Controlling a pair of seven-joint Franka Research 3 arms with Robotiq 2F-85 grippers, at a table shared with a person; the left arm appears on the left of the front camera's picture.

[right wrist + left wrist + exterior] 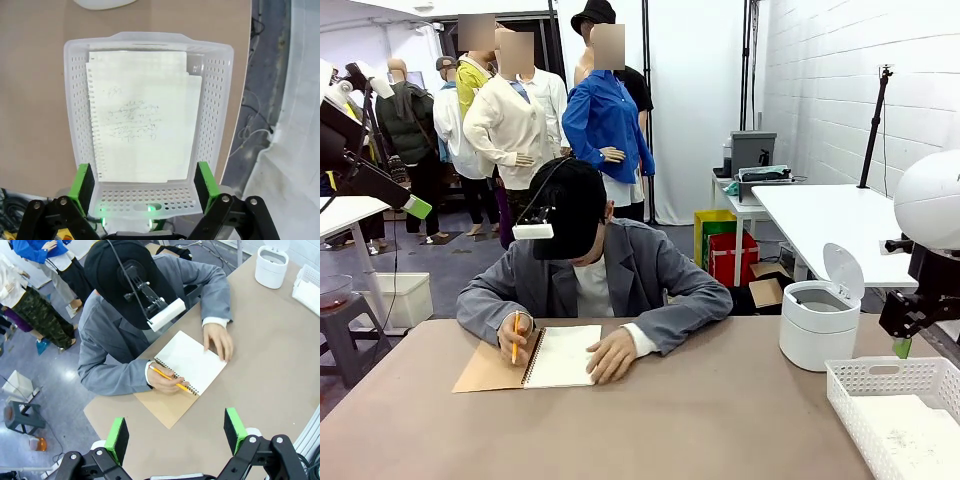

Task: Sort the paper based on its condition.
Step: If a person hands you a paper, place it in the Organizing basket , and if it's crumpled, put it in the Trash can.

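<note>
Right fingers spread wide, empty, over basket at desk near-right corner. Paper sheets flat inside, long axis along basket, holed edge view-left. Left fingers wide apart, empty. Beyond: notebook.

At the front view's lower right corner, the white basket runs off the picture's right and bottom edges, and the paper in it shows only in part. Seen from the right wrist, the top sheet covers all but the edges of those beneath it. Its scribbles are too faint to read. The white bin is cut by that picture's top edge. In the left wrist view, the person's writing hand hides part of the notebook page.
</note>
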